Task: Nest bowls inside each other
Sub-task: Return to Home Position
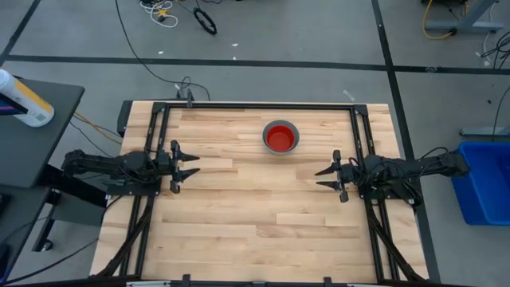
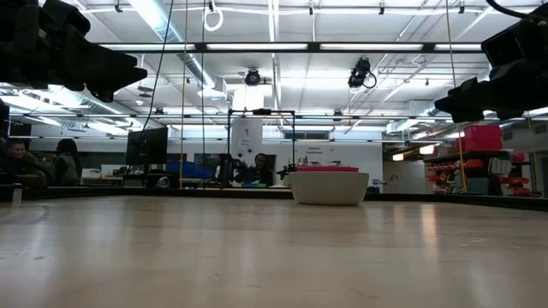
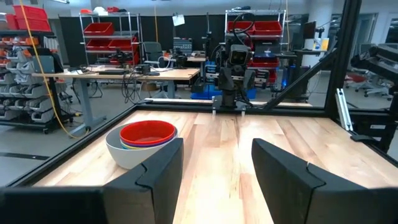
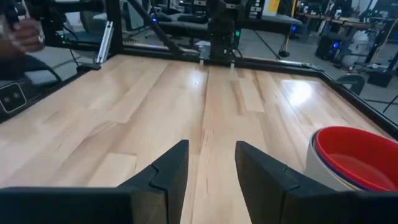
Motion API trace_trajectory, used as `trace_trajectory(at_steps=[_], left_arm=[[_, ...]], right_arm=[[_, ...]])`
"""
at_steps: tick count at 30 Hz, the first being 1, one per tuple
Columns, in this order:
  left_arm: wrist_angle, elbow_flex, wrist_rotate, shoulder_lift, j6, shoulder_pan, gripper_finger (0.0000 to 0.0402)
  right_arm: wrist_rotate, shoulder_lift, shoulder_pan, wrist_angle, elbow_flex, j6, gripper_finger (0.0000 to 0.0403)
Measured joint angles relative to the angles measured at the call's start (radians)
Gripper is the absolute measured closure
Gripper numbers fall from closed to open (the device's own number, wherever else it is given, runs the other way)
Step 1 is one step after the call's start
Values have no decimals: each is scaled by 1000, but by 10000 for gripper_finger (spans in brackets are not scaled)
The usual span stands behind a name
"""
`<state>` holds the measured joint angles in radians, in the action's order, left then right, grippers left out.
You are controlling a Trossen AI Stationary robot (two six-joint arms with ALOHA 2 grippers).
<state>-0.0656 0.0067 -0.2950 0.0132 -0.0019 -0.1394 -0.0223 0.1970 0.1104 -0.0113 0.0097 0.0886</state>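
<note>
The bowls (image 1: 281, 137) stand as one nested stack on the far middle of the wooden table, a red bowl (image 3: 147, 132) innermost and a grey bowl (image 3: 127, 154) outermost; yellow and blue rims show between them in the left wrist view. The stack rests on its base (image 2: 329, 199). My left gripper (image 1: 190, 166) is open at the table's left side, above the wood and pointing toward the right edge. My right gripper (image 1: 322, 177) is open at the right side, pointing toward the left edge. Neither is near the stack (image 4: 352, 163).
A black metal frame (image 1: 263, 106) borders the table's far, left and right sides. A blue bin (image 1: 484, 179) stands on the floor right of the table and a dark side table (image 1: 32, 127) with a white bottle at the left. Bare wood lies between the grippers.
</note>
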Motion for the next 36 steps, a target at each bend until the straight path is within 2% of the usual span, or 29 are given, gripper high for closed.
trace_trajectory(at_steps=[11, 36], left_arm=[[-5, 0, 0, 0, 20, 0, 203], [-7, 0, 0, 0, 246, 0, 203]], right_arm=[[0, 0, 0, -1, 0, -1, 261], [0, 0, 0, -2, 0, -1, 262]])
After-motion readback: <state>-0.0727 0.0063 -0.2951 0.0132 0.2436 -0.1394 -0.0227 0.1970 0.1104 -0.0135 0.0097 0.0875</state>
